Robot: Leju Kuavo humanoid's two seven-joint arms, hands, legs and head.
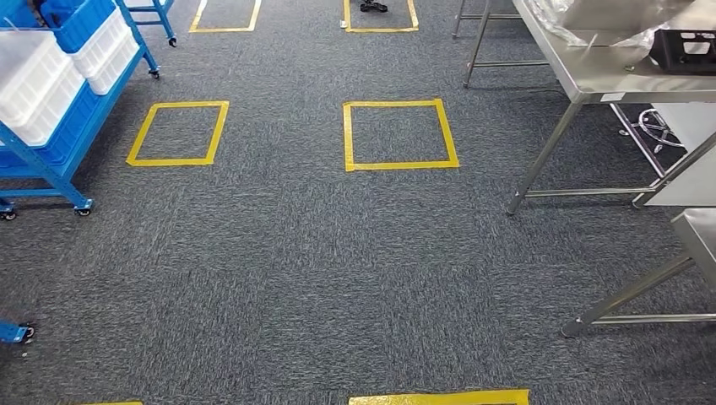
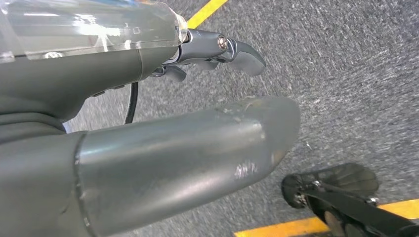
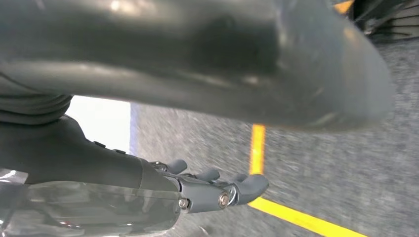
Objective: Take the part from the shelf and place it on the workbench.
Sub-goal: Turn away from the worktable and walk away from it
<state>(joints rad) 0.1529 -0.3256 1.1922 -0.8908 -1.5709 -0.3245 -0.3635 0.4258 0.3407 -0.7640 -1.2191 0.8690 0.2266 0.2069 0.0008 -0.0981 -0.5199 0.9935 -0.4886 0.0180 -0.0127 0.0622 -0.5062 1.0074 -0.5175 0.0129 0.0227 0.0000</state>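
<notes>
Both the left robot hand [image 2: 207,118] and the right robot hand [image 3: 217,128] hang empty over the carpet, fingers apart. A black part [image 1: 686,49] lies on the steel tabletop [image 1: 583,72], well right of the blue shelf [image 1: 59,118].

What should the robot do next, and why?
Probably turn left and step toward the blue shelf. Both the left hand and the right hand hang over the carpet with nothing in them, so no part has been taken yet, and the shelf with its white bins stands out of reach.
</notes>
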